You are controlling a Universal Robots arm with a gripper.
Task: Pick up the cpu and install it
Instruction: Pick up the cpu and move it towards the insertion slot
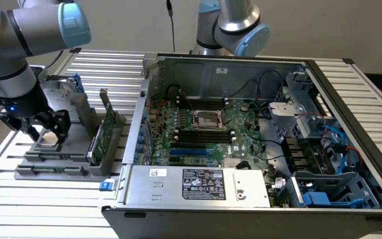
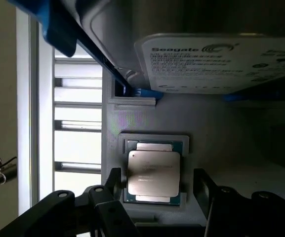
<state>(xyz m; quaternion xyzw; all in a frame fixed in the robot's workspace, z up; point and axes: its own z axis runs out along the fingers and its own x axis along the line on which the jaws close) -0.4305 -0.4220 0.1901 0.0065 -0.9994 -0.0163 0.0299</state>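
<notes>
The cpu [image 2: 153, 173], a small square chip with a silvery top, lies flat in a recess of the grey holder [image 2: 206, 133]. My gripper [image 2: 158, 186] is open, with one black finger [image 2: 113, 181] on each side of the chip and a small gap to it. In the exterior view, the gripper [image 1: 45, 130] hangs low over the cpu [image 1: 49, 139] at the exterior view's left. The open computer case [image 1: 244, 124] stands beside it, and the motherboard's cpu socket [image 1: 209, 119] is in its middle.
A silver hard drive [image 2: 216, 61] with a white label and blue brackets sits in the holder just past the cpu. A long green circuit card [image 1: 105, 130] stands upright in the holder, on the side near the case. A second arm [image 1: 234, 25] rises behind the case. Slatted table [image 1: 45, 209] all around.
</notes>
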